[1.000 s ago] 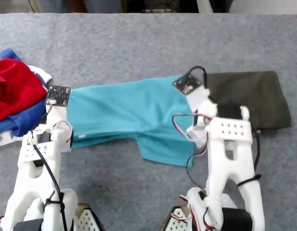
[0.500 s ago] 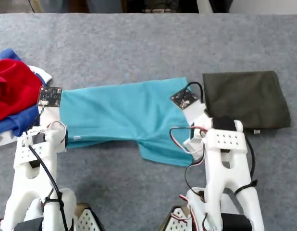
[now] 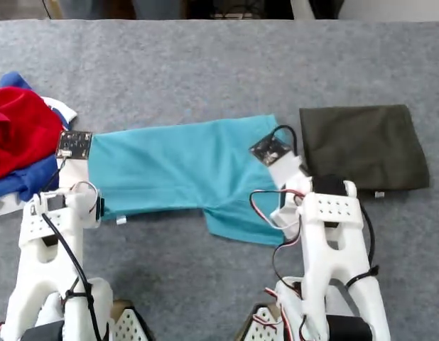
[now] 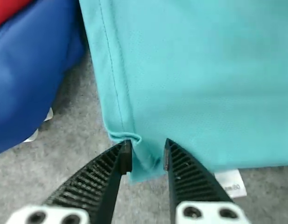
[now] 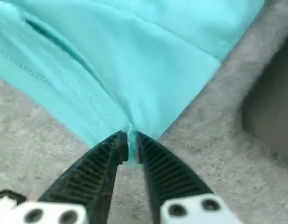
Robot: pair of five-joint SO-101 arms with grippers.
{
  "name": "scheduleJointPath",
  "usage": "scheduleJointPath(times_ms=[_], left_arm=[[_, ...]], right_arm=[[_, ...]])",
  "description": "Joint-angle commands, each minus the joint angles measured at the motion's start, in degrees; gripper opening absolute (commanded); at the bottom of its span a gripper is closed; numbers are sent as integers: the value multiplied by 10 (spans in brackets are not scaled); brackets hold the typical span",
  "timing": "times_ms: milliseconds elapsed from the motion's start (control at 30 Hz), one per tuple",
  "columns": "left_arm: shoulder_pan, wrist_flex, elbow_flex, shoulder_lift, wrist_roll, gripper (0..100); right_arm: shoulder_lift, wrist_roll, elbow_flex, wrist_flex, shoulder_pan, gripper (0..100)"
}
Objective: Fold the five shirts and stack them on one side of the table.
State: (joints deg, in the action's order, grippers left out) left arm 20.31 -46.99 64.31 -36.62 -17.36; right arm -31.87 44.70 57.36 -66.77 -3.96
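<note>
My left claw (image 4: 144, 151) and right claw (image 5: 130, 144) are black and ribbed, with white bases. The teal shirt (image 3: 184, 167) is plain and its tag (image 4: 230, 182) is white. It lies on a mottled grey table cover (image 3: 205, 64). Left of the teal shirt, a red shirt (image 3: 20, 131) sits over a blue shirt (image 3: 28, 177). Right of it is a dark olive shirt (image 3: 361, 145).

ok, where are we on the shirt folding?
Done: one dark olive shirt lies folded at the right of the table. In hand: the teal shirt lies flat mid-table, one sleeve sticking out. The right pincer is shut on one corner, and the left pincer sits at the opposite corner, jaws apart. Left: fold and stack the teal one, then the red shirt and blue shirt heaped unfolded at the left.
</note>
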Motion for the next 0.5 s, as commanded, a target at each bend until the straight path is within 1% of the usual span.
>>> scheduleJointPath(times_ms=[0, 67, 133, 233, 300, 367, 433, 467], left_arm=[[9, -57, -74, -16, -1, 150], [14, -89, -111, -16, -1, 149], [27, -120, -151, -16, 0, 148], [50, -158, -220, -16, 0, 147], [52, -180, -275, -16, 17, 129], [34, -192, -322, -9, 46, 70], [-8, -178, -336, 0, 58, 23], [-35, -166, -336, 13, 63, 33]], right_arm=[[-17, 16, -13, -20, 18, 213], [-17, 16, -35, -43, 18, 241], [-17, 16, -64, -69, 14, 232], [-17, 11, -113, -95, 13, 201], [-16, 10, -148, -101, 14, 155], [-10, -18, -187, -98, 17, 83], [7, -46, -233, -92, 23, 8], [25, -60, -259, -91, 30, 21]])
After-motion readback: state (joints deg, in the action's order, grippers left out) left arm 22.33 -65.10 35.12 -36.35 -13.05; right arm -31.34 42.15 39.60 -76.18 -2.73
